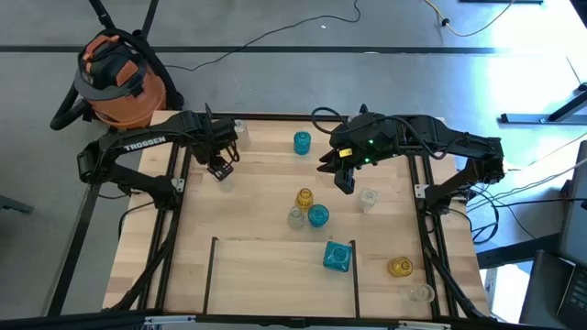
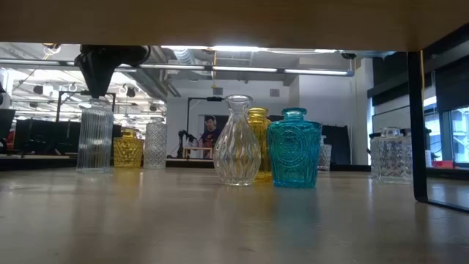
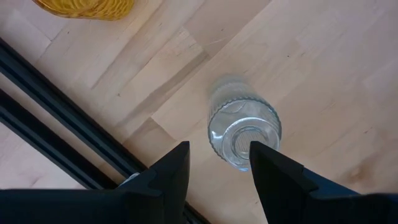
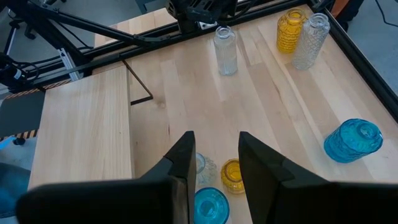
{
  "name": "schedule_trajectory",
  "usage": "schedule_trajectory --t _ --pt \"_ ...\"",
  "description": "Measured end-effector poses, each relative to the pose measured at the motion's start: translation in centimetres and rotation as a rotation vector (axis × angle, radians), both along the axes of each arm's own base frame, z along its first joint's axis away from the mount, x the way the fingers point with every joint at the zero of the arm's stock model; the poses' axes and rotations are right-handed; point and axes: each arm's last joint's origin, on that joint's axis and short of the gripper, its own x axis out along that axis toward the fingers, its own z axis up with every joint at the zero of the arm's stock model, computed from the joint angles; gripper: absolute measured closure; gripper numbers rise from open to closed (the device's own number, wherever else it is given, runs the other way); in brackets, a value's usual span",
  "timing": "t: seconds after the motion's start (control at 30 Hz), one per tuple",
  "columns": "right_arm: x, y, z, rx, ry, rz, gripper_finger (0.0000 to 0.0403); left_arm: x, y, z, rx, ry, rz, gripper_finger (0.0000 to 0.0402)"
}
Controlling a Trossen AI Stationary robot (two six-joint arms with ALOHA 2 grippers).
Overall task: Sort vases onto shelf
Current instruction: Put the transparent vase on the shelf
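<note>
A clear ribbed vase (image 3: 244, 134) stands upright on its base on the wooden table near the far left (image 1: 223, 176). My left gripper (image 3: 217, 152) hangs open right above its mouth, pointing down (image 2: 97, 84); I cannot tell whether a finger touches it. A yellow vase (image 4: 290, 28) and a clear vase (image 4: 311, 37) stand beyond it. My right gripper (image 4: 217, 146) is raised over the table's middle, open and holding nothing. Below it stand a yellow vase (image 1: 304, 198), a clear one (image 1: 295, 217) and a teal one (image 1: 318, 215). The shelf (image 1: 275, 275) lies at the near side.
More vases stand about: teal (image 1: 302, 142) at the far middle, square teal (image 1: 337, 256), yellow (image 1: 399, 267), clear (image 1: 420, 292) and clear (image 1: 368, 198). Black frame rails (image 1: 174, 220) (image 1: 431, 243) run along both sides. An orange shop vacuum (image 1: 115, 78) stands off the far left corner.
</note>
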Motion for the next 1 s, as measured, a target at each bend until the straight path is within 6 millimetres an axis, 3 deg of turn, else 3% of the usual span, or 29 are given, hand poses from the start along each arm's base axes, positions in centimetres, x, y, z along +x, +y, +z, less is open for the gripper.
schedule_trajectory --t 0.5,0.83,1.0 --pt "0.0 0.0 0.0 0.000 0.001 0.001 0.0318 0.6 -0.4 -0.4 0.029 0.022 -0.009 0.0241" --pt "0.0 0.0 0.0 0.007 0.001 -0.002 0.0318 -0.1 -1.0 -3.7 -0.066 0.063 0.002 0.0242" --pt "0.0 0.0 0.0 0.007 0.001 -0.001 0.0318 0.2 -1.0 -3.7 -0.097 0.041 -0.042 0.0287"
